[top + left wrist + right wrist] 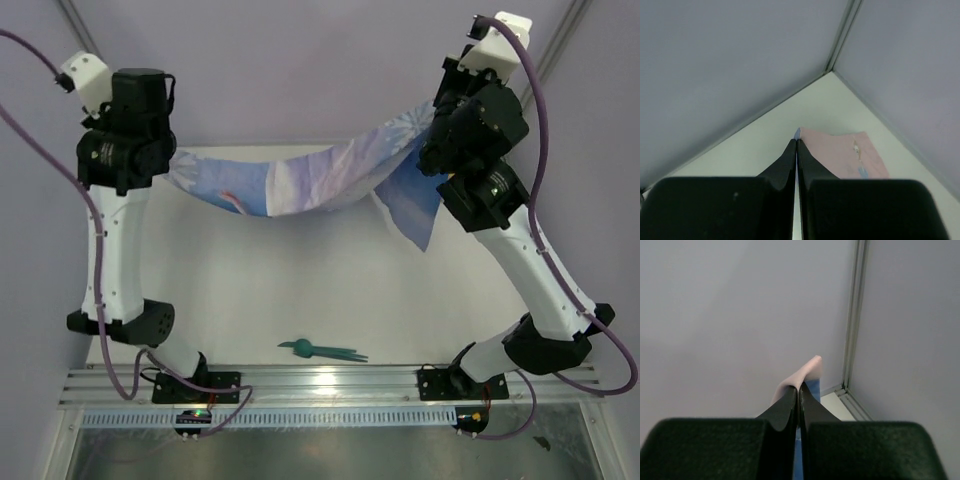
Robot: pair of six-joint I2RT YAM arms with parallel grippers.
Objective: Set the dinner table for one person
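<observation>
The blue printed cloth (320,180) hangs stretched and sagging between my two raised grippers, above the far part of the white dinner table (300,295). My left gripper (172,165) is shut on the cloth's left end. In the left wrist view its jaws (797,142) are closed, with the cloth's pale pink underside (845,155) trailing beyond them. My right gripper (432,125) is shut on the right end, and a corner of the cloth droops below it. In the right wrist view the closed jaws (800,386) pinch a pink and blue fold (809,369).
Teal plastic cutlery (322,349) lies on the table near the front rail (330,385), between the two arm bases. Grey walls close in the back and both sides, and the back corner post (854,315) stands near the right gripper.
</observation>
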